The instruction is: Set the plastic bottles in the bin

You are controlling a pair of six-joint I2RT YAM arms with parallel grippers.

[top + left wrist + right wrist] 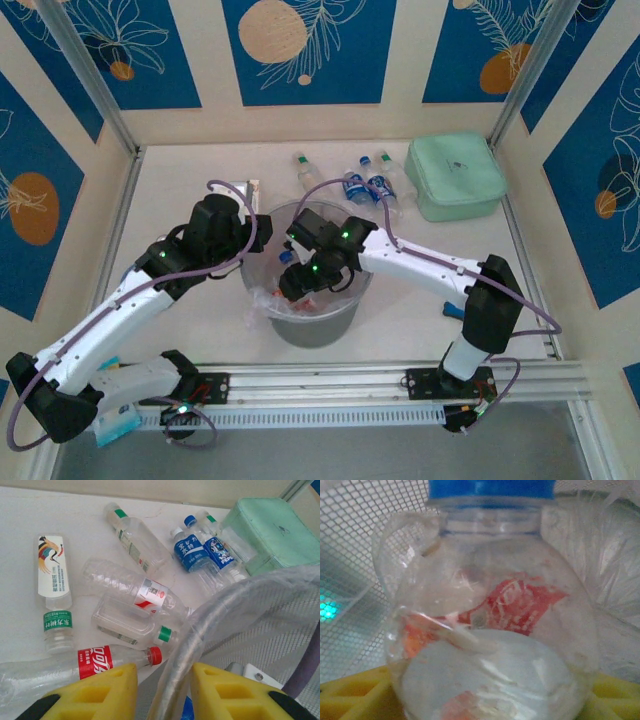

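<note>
Hidden/unclear: in the overhead view the left arm (130,300) is covering most of the loose bottles (140,592) lying left of the bin (318,325). The left wrist view is showing them, with the red-capped bottle (112,661) running off the frame edge. A bottle (490,630), blue cap, is crowding the right wrist view. The red shapes behind it are too blurred to identify.

Surface/room: the white table (180,190) is carrying bottles on their sides, with more at the back beside the mint-green case (455,178). Beige walls with blue leaf-pattern panels are enclosing it.

Arms: the right arm is bending in from the right. The right gripper (297,283) is reaching down inside the bin, letting go of the bottle between its yellow fingers. The left gripper (164,695) is sitting at the bin's left rim, jaws apart and straddling the bag-lined rim, with a sliver of gap showing on one side.
</note>
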